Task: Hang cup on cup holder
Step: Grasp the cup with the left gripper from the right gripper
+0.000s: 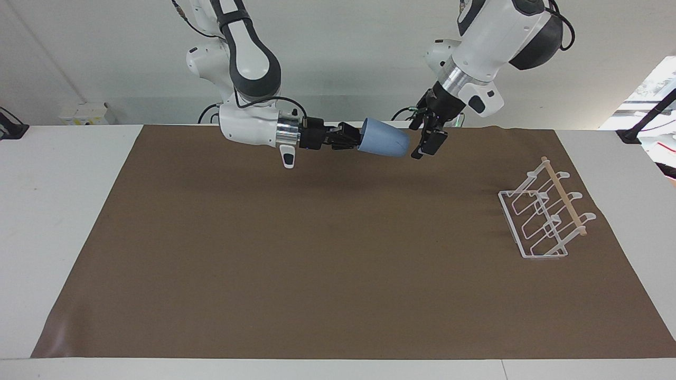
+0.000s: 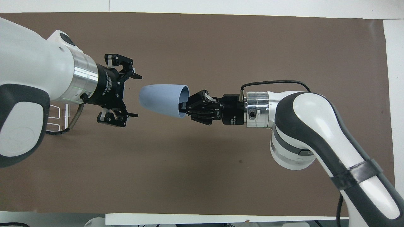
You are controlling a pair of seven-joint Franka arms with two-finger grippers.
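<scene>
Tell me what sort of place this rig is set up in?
Probably a robotics lab bench, not a kitchen: two arms mounted at a white table, a plain brown mat as work surface, bare walls, and only a cup and a cup holder as props.
</scene>
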